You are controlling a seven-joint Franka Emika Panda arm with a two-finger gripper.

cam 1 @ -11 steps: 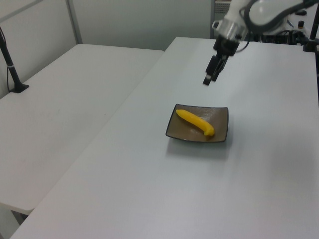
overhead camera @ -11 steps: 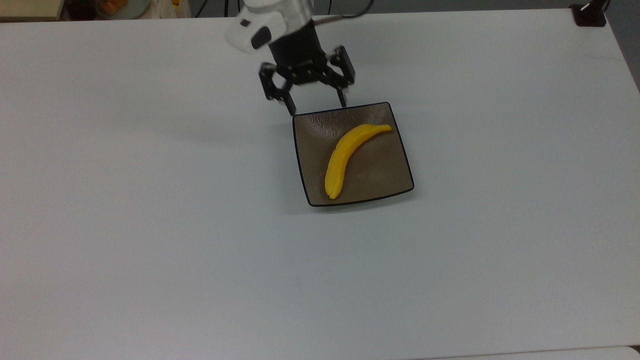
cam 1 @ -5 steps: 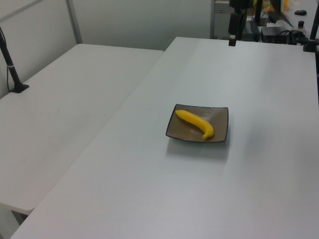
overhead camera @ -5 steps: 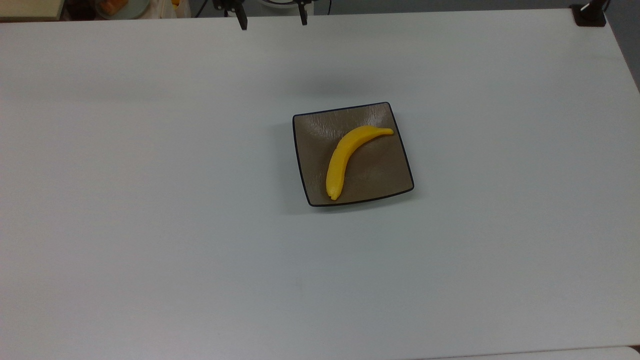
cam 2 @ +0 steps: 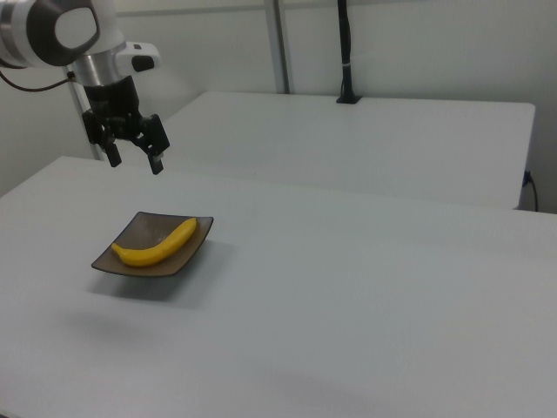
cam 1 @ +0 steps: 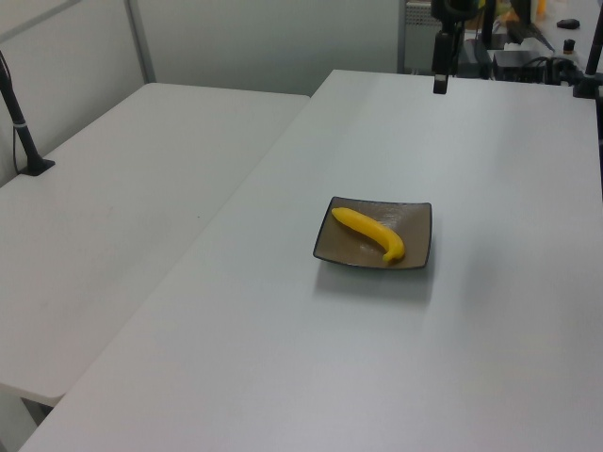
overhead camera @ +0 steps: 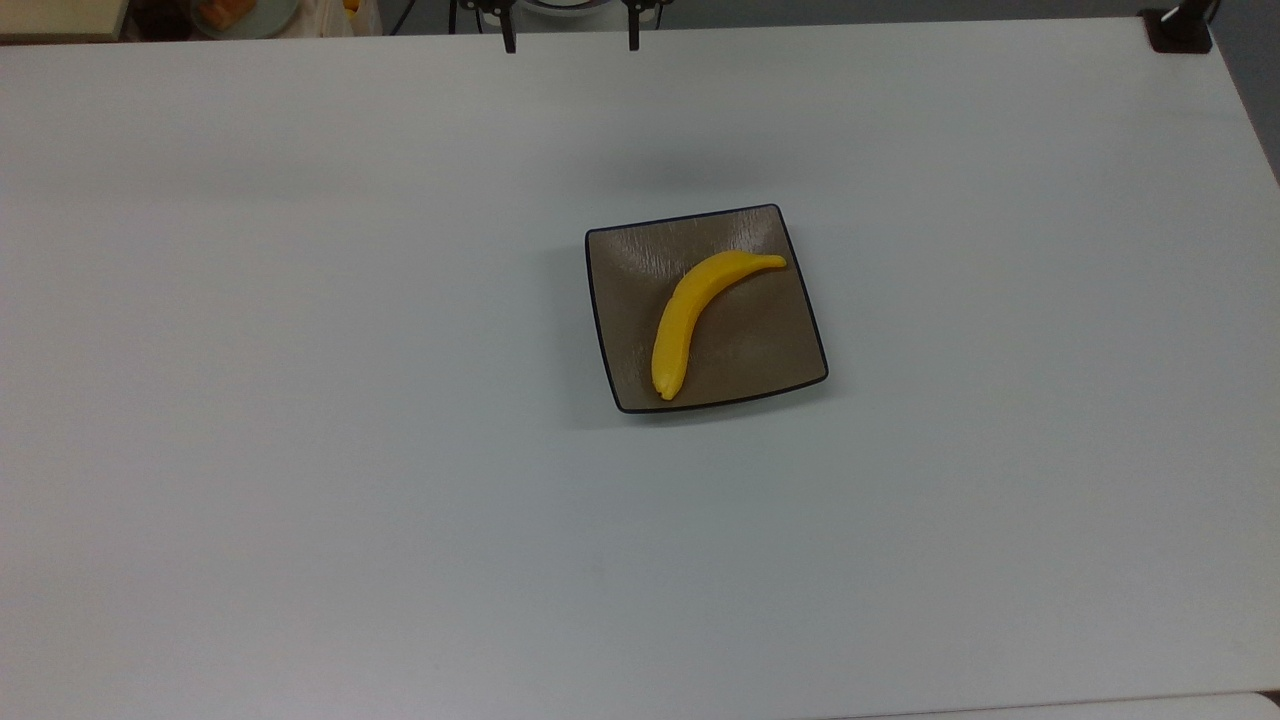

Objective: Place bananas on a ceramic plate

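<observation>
Banana (overhead camera: 693,314) lies flat on the plate (overhead camera: 623,300), fully inside the rim, touching the plate floor along its length. Plate sits on the white table (overhead camera: 300,450), near the table's middle in the top view. Judgement: placement looks complete; nothing about the banana suggests it needs a further nudge.

Gripper (cam 2: 132,151) hangs well above the table, off the plate, toward the far left in the right view. Fingers are spread apart and hold nothing. Judgement: this raised, empty pose fits an arm clear of the fruit, so the plate is unobstructed.

Orientation, top view: long axis runs diagonally across the plate, from the near edge up to the far right corner. Pointed stem end sits at the far right, close to the rim; blunt end sits at the near edge, left of centre. The curve bows toward the top view's far left. In the right view the banana rests along the plate's diagonal likewise.
</observation>
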